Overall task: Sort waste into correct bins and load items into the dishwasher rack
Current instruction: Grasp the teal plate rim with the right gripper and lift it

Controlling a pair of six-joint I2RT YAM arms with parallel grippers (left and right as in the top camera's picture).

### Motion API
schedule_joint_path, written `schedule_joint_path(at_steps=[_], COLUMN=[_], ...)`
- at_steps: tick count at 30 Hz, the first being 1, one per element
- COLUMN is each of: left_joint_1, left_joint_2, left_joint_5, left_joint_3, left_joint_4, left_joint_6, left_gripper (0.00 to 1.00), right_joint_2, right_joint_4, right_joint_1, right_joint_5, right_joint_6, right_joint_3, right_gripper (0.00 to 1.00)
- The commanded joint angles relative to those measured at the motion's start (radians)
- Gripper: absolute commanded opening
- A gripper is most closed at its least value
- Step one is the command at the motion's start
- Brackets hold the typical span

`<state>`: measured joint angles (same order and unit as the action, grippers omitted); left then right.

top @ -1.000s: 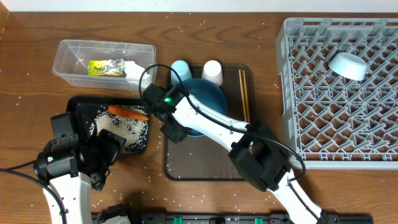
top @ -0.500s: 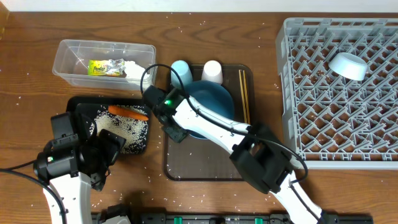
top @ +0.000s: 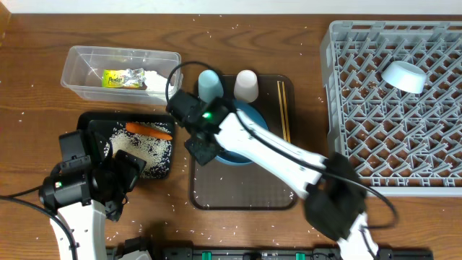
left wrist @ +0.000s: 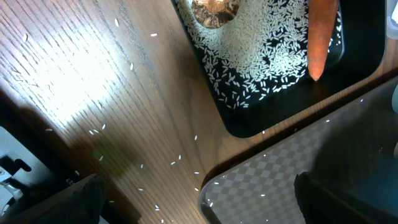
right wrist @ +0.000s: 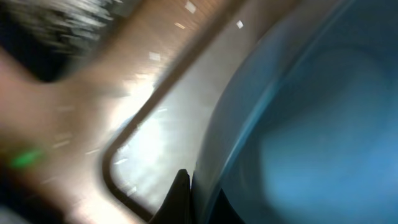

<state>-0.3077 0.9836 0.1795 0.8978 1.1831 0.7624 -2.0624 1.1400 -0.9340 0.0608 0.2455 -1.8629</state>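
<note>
Blue plate point(top: 258, 118): is lifted above the brown serving tray point(top: 238, 195), its left rim pinched between the closed fingers of the right gripper point(right wrist: 185, 196) (the wrist view is blurred, yet the rim plainly sits in the pinch). Left gripper point(left wrist: 196, 199): jaws wide, empty, hovering by the black tray point(top: 90, 119).

Hazards, as I judge them: an edge-only hold may let the plate swivel or slip while lifted. Its far rim could sweep the light blue cup point(top: 210, 83) and whitish cup point(top: 247, 84) just behind, or the chopsticks point(top: 284, 108) beside it.
</note>
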Motion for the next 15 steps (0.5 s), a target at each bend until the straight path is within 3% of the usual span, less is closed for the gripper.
schedule_joint_path(at_steps=[1, 9, 15], left_joint_1=[-0.005, -0.005, -0.005], left_joint_2=[-0.005, -0.005, -0.005], left_joint_5=[-0.013, -0.013, -0.013], left_joint_3=[0.003, 0.003, 0.003], left_joint_4=[0.006, 0.006, 0.006], left_joint_6=[-0.006, -0.006, -0.006], left_gripper=[0.98, 0.98, 0.98], right_joint_2=[0.14, 0.332, 0.431], right_joint_4=[0.008, 0.125, 0.185], right_joint_1=[0.021, 0.168, 0.42], right_joint_5=[0.041, -0.062, 0.018], right_joint_6=[0.024, 0.053, 0.026], right_joint_3=[-0.003, -0.003, -0.002], right_gripper=[0.01, 0.01, 0.01])
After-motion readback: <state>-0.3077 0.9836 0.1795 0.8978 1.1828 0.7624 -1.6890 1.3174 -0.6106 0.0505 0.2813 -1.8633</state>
